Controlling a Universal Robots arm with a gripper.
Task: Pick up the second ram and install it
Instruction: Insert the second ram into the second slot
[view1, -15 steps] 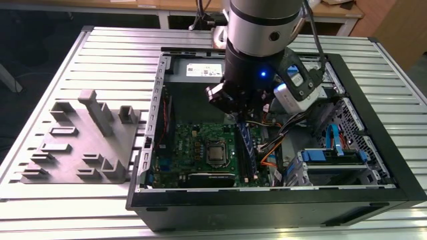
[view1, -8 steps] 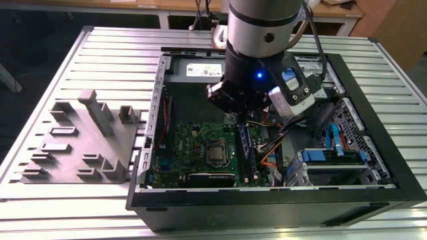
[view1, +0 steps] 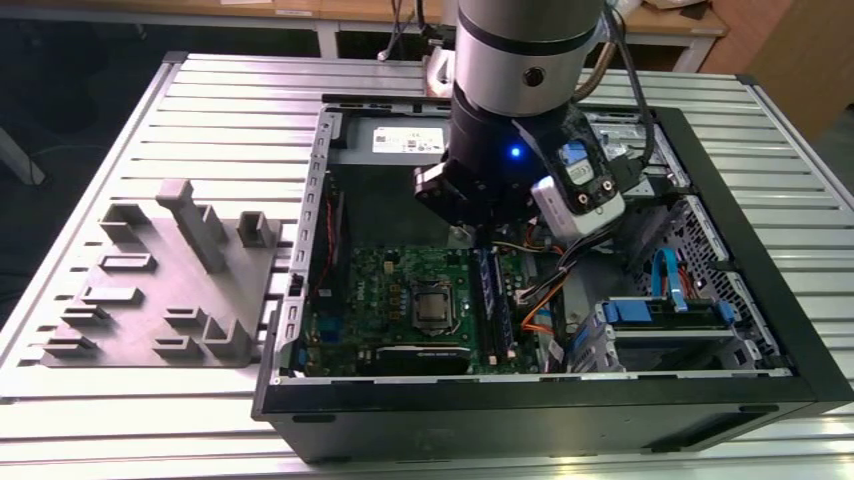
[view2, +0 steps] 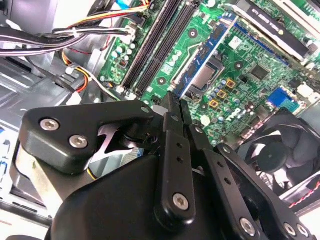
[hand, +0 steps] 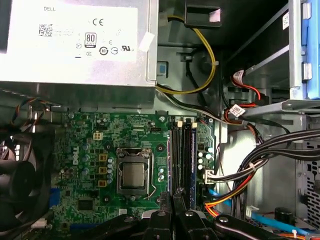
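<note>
1. Now, the black two-fingered tool has its fingers pressed together with a thin stick held between them. It hangs tip-down over the green motherboard.
2. Just below and ahead of the tips lies the bank of long black memory slots. The long, narrow, dark bluish stick is held edge-up above it. I take that for the second ram, still in the tool's hold. It is not yet latched.
3. Judged from this, the step in hand is lining the stick up over its slot. A good push goes straight down on the stick's top edge, evenly along its length, without tilting it.
4. Beside the slots, the orange, yellow and black wire bundle sits near the tool and is best kept clear of.
5. Farther off lie the square metal processor socket and the grey metal power supply.
6. Farthest from the tool, outside the black computer case, the grey plastic holder block stands on the slatted metal bench.
</note>
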